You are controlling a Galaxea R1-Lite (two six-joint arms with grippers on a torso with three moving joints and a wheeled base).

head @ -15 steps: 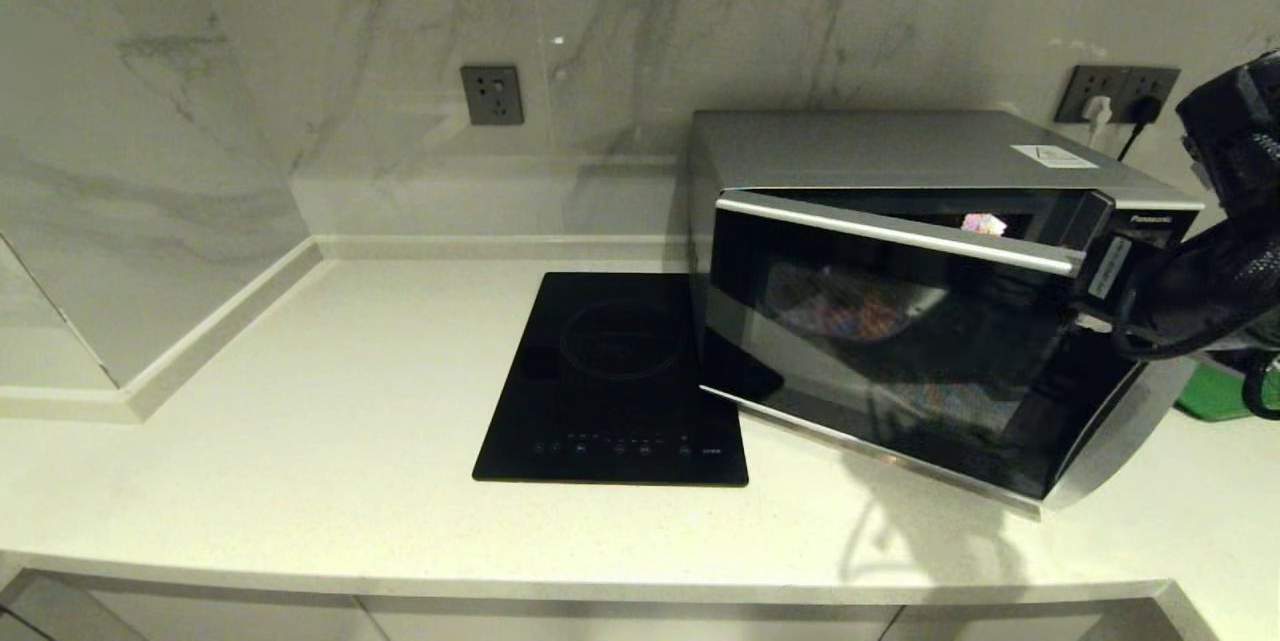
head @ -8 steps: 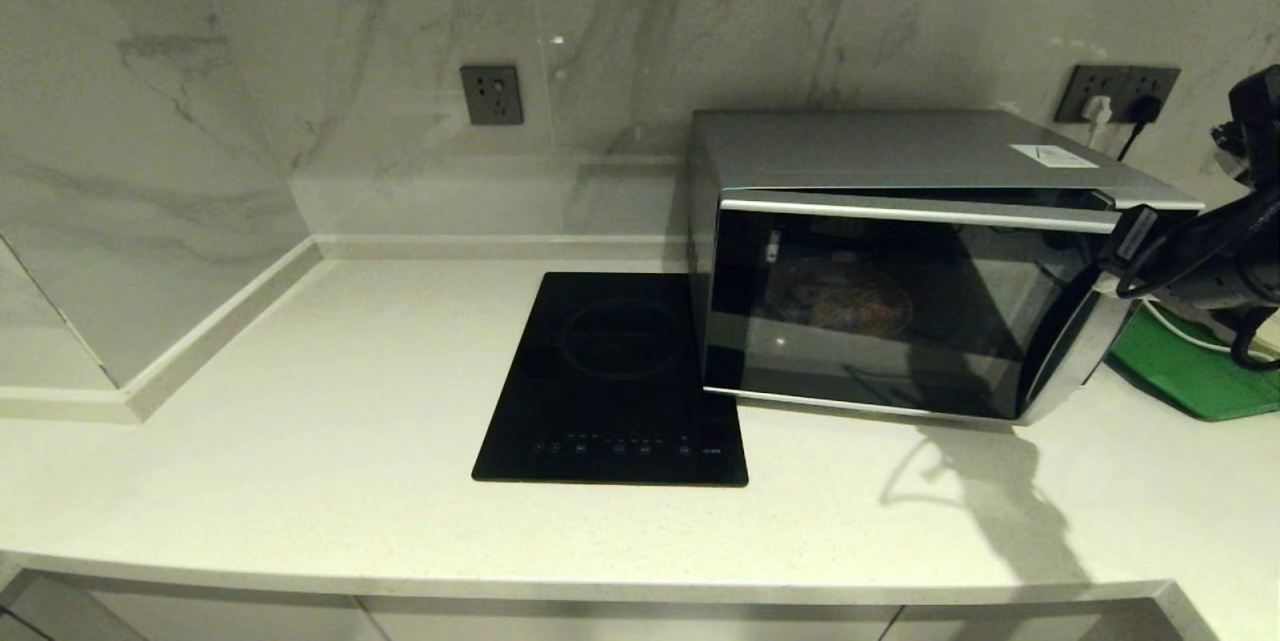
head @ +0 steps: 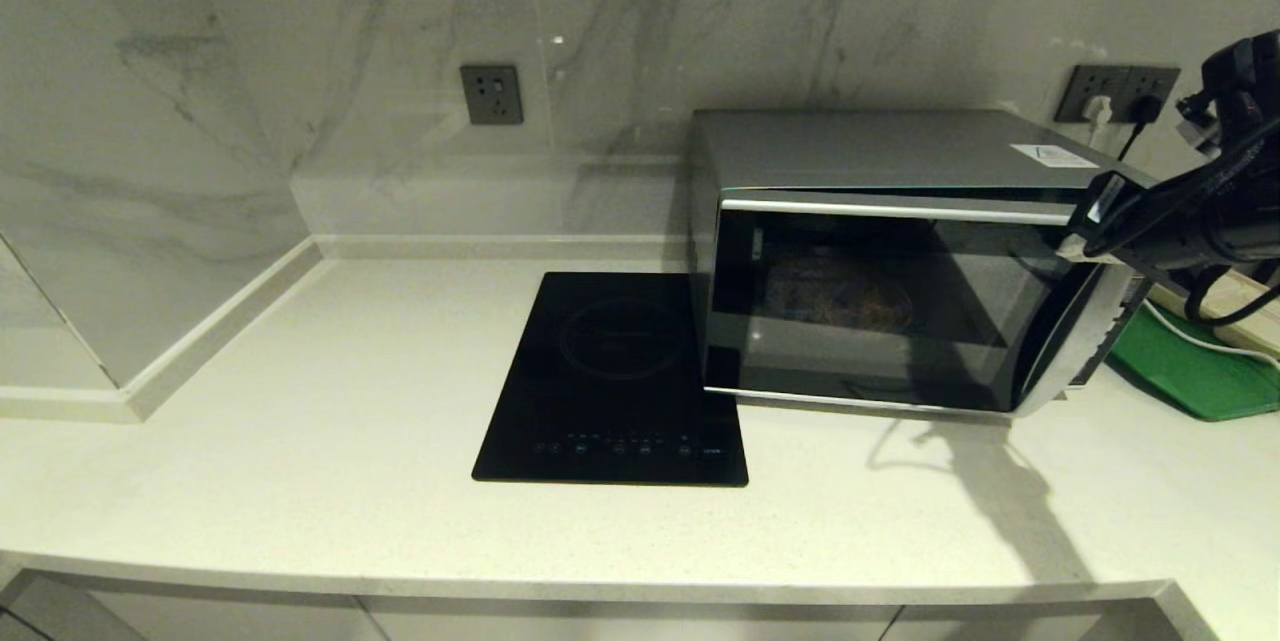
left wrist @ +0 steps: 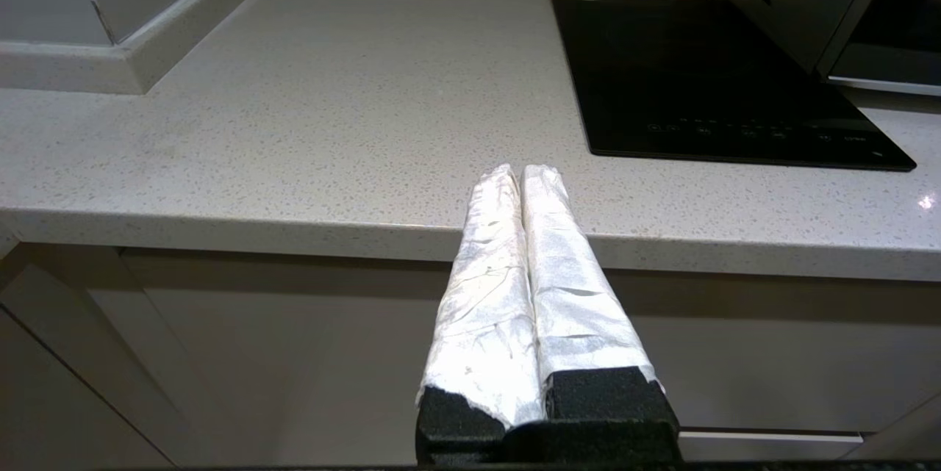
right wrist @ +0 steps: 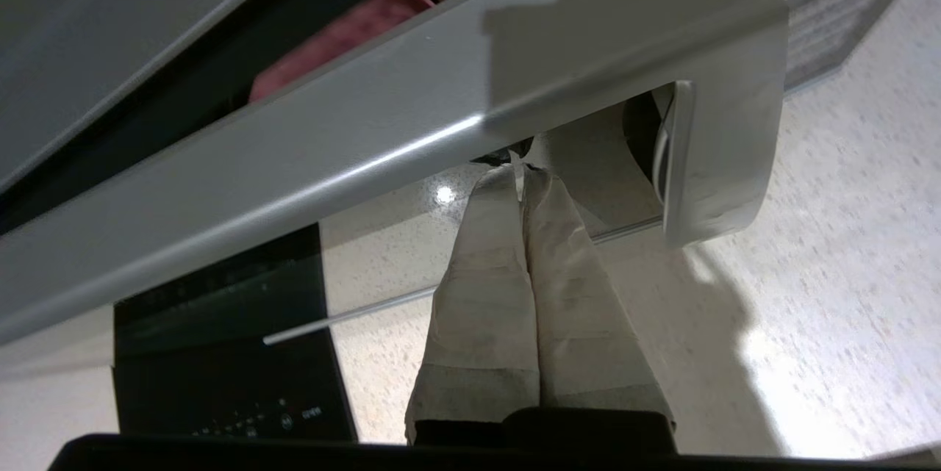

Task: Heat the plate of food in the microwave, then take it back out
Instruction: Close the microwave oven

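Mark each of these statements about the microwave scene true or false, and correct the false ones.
1. The plate of food sits inside the microwave. True.
2. The right gripper is at the microwave's door handle, fingers together. True.
3. The left gripper holds the plate. False: it is shut on nothing, at the counter's front edge.
4. The black hob lies to the microwave's right. False: it lies to its left.
5. A green tray lies right of the microwave. True.

brushed-metal microwave (head: 880,149) with glossy dark glass door, glossy black hob (head: 615,381), speckled matt stone counter (head: 300,441).
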